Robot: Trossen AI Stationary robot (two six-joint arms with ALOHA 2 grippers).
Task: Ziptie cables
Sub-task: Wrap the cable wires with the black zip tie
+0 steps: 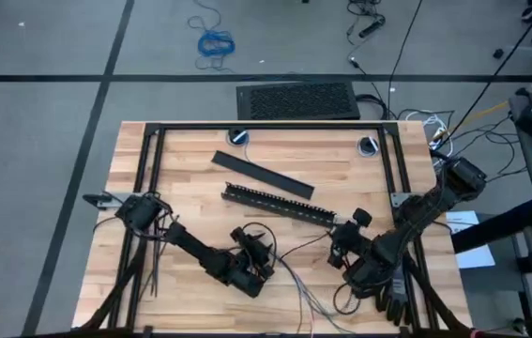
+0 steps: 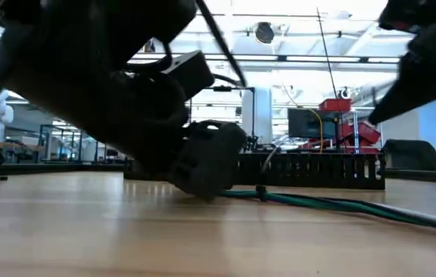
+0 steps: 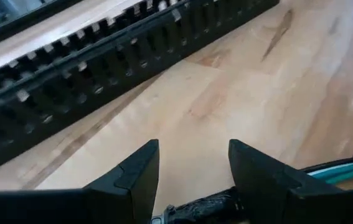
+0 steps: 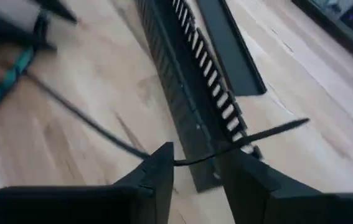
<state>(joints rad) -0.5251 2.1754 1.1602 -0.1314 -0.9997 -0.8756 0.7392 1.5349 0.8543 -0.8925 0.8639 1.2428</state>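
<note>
Starting at the left of the high view: spare zipties [image 1: 149,265] lie near the table's left edge, beside the left arm's base, well apart from the work.

Your left gripper [image 1: 254,258] sits low over the table [image 1: 190,197], near the front edge. Its wrist view shows the fingers [image 3: 136,174] spread apart, with bare wood between them. A dark ribbed piece shows just beneath them, and the cables [image 3: 335,172] enter at the edge of that view. Whether anything is pinched there, you cannot tell from these frames.

In the low view the cables [image 2: 333,204] run along the tabletop with a dark band [image 2: 261,191] already around them. The high view shows their loose ends splaying toward the front edge [image 1: 308,296].

Behind them lies the slotted bar [image 1: 275,202], and beyond that a flat black bar [image 1: 261,175].

Your right gripper [image 1: 345,246] hangs near the slotted bar's right end. Its fingers [image 4: 157,171] stand apart, with a thin black ziptie tail [image 4: 251,137] crossing the gap between them, not clamped.

Risks, as judged:
- The tail runs beside the slotted bar [image 4: 188,93]. A pull along the bar could snag it in a slot.
- With the left side not gripping, a hard pull may drag the whole bundle instead of tightening the loop.
- The strip is thin; it may slip from the pads as they close.
</note>
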